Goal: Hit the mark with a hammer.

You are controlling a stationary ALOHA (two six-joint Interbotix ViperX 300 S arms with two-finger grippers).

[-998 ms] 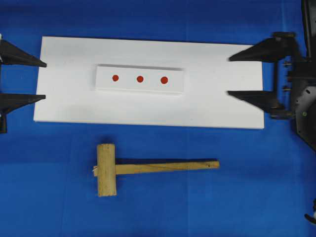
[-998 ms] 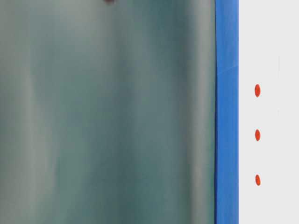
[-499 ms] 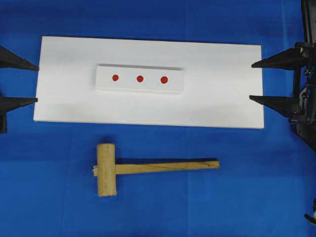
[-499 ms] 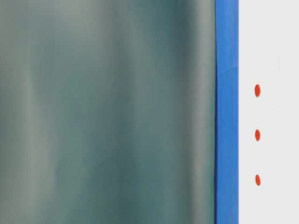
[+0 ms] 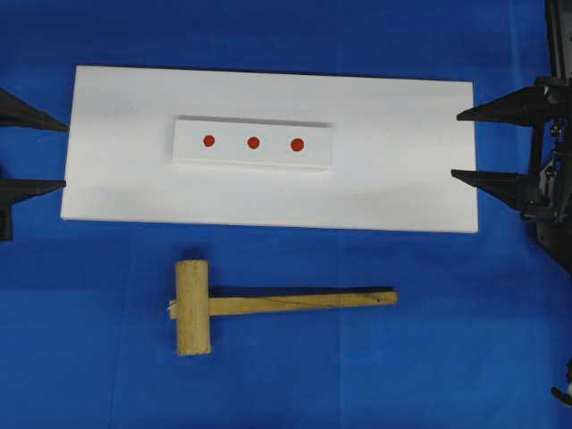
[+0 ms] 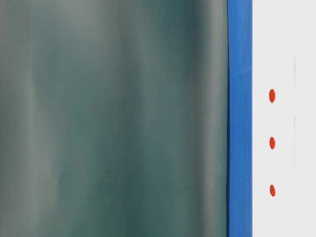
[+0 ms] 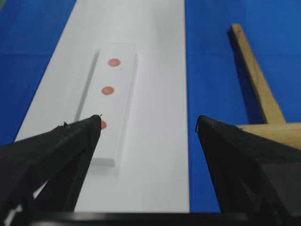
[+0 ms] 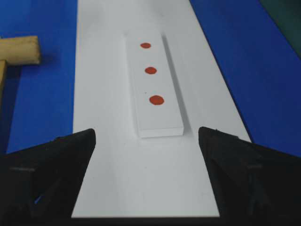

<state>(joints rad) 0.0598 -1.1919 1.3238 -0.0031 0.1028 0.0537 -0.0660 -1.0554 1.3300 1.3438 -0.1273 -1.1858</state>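
Blue desk (image 5: 465, 357): wooden mallet (image 5: 259, 306) at 6 o'clock of mark (image 5: 298, 144); stiff, head-heavy; best grasped mid-handle. Left pincer (image 5: 27, 154), right pincer (image 5: 487, 143) both spread, empty.

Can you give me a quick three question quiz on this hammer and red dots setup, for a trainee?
1. True or false: the hammer lies on the white board.
2. Which red dot on the raised block is the mark?
A. the one at the left end of the overhead view
B. the middle one
C. the one at the right end of the overhead view
3. Fill in: both the left hand and the right hand are ____ and hold nothing.

Key: 1 false, it lies on the blue cloth beside the board. 2 C. 3 open.
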